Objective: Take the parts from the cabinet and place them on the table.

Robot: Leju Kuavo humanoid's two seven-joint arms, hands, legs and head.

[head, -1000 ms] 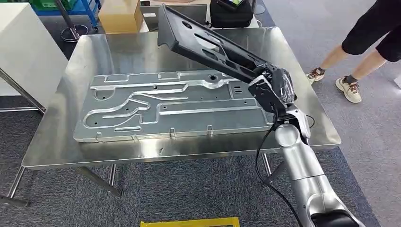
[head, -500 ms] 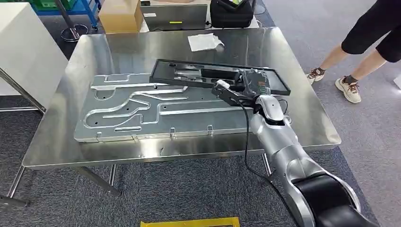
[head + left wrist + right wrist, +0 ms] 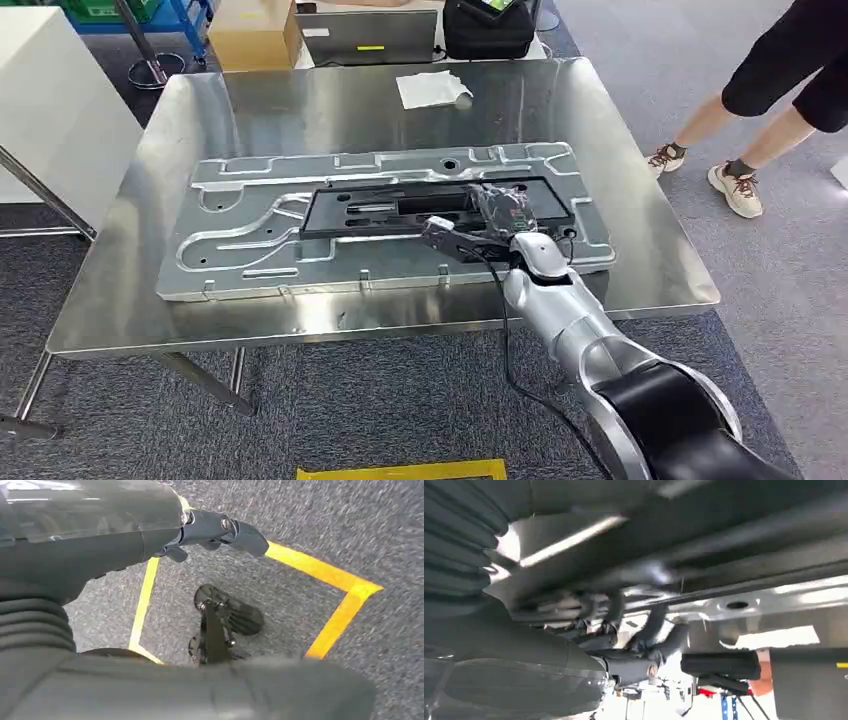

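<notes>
Steel table (image 3: 650, 250), black part (image 3: 400, 208) in R hand (image 3: 500, 210)

Right hand (image 3: 497, 212) fingers' hold on black part (image 3: 400, 208): blurred, unclear.

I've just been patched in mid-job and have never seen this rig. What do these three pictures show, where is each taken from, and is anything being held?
This is a two-legged humanoid robot with two silver arms ending in many-fingered hands. The wide picture is from its head, looking down at a steel table. A large silver stamped metal panel lies flat there, and a black plastic frame part lies on top of it. The right hand rests on that black part's right end; the blurred right wrist picture looks along the part from close up, so I cannot tell whether the fingers grip it. The left wrist picture looks down at carpet with yellow tape; the left hand hangs there holding nothing. A person stands beyond the table's right side.
</notes>
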